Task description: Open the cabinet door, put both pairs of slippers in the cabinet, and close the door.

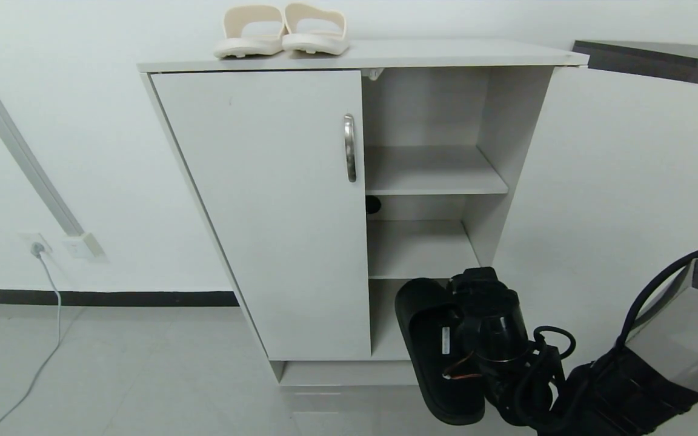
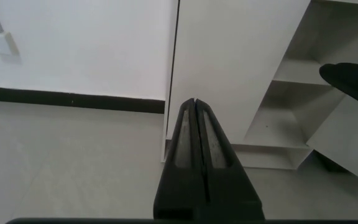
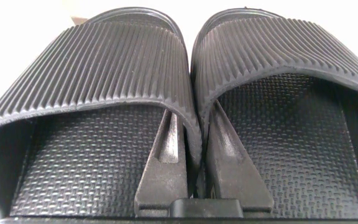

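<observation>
So: black slippers (image 1: 440,351) pinched together in right gripper (image 3: 192,124) | left gripper (image 2: 195,106) closed, empty | could get snagged on cabinet (image 1: 264,212) edge, dropped.

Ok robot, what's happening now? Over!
Left gripper shut, empty. Right gripper shut on black slippers, at cabinet's open side. Beige slippers on top. Left door shut.

On the cabinet top (image 1: 446,53), left part, at the front edge: one pair of slippers (image 1: 282,31), side by side. Low down, just before the bottom shelf (image 1: 383,339), right half: other pair (image 1: 431,351), pinched in right gripper (image 3: 194,177).
</observation>
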Available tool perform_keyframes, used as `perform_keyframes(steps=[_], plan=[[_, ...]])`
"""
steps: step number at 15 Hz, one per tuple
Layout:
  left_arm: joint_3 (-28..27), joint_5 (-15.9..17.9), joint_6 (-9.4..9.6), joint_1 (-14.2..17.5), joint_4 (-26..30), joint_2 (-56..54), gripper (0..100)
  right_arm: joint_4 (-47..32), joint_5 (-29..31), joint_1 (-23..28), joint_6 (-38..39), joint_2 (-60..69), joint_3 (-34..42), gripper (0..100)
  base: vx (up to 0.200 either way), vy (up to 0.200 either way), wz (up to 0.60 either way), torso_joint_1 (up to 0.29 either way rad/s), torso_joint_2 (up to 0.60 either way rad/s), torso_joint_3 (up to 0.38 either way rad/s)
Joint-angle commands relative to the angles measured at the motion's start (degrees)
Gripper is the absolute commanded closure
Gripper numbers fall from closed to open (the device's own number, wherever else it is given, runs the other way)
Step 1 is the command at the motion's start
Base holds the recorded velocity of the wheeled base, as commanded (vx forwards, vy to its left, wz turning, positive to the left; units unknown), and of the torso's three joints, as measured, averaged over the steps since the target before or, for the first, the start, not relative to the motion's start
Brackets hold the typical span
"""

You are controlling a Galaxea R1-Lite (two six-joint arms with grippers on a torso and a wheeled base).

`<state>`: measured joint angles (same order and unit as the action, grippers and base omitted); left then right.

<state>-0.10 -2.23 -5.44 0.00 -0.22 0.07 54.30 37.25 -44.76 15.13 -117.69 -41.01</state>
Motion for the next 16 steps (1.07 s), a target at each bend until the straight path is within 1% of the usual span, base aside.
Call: perform_keyframes(steps=[1,4,6,10,13,15,16], plan=[[0.0,0.0,-0.01,0.0,0.0,0.1,100,0.0,-0.3,0.1,-0.1,-0.5,0.0,100,0.000,0.000,0.00,0.002,0.00,-0.193],[0.0,0.1,-0.01,0.0,0.0,0.1,100,0.0,-0.8,0.4,-0.2,-1.6,-0.1,100,0.000,0.000,0.00,0.004,0.00,-0.194],[0.0,0.1,-0.01,0.0,0.0,0.1,100,2.2,-0.9,0.4,-1.3,-2.5,0.1,100,0.000,0.000,0.00,0.000,0.00,-0.205],[0.0,0.1,-0.01,0.0,0.0,0.1,100,13.7,-0.8,1.1,-6.9,-6.1,2.0,100,0.000,0.000,0.00,0.004,0.00,-0.198],[0.0,0.0,-0.10,0.0,0.0,0.1,100,30.0,-0.8,1.4,-14.4,-9.5,4.1,100,0.000,0.000,0.00,0.004,0.00,-0.170],[0.0,0.0,-0.10,0.0,0.0,0.1,100,35.7,-0.8,2.0,-17.9,-10.0,4.0,100,0.000,0.000,0.00,0.000,0.00,0.000],[0.0,0.0,-0.10,0.1,0.0,0.1,100,35.7,-0.8,2.0,-18.0,-9.4,3.9,100,0.000,0.000,0.00,0.000,0.00,0.000]])
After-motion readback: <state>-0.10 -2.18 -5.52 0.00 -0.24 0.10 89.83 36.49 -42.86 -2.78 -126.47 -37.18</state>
